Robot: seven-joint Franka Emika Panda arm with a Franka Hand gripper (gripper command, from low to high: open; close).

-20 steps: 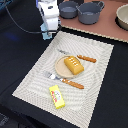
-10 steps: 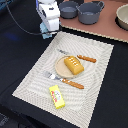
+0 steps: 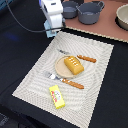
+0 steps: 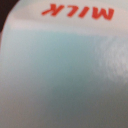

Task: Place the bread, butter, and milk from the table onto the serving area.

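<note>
The milk [image 4: 64,75] fills the wrist view: a pale-blue carton face with red "MILK" lettering, very close to the camera. In the exterior view my gripper [image 3: 52,31] hangs at the far left corner of the serving area [image 3: 95,87], over the table [image 3: 20,60], and covers the carton. My fingers do not show clearly in either view. The bread [image 3: 73,65] lies on the round tan plate [image 3: 61,67]. The butter [image 3: 57,96] lies on the placemat near its front edge.
Orange-handled cutlery [image 3: 75,83] lies on either side of the plate. A pinkish-brown board [image 3: 107,27] with grey pots [image 3: 90,12] stands behind the placemat, close to the exterior view's right of my gripper. A black cable [image 3: 22,22] trails over the table.
</note>
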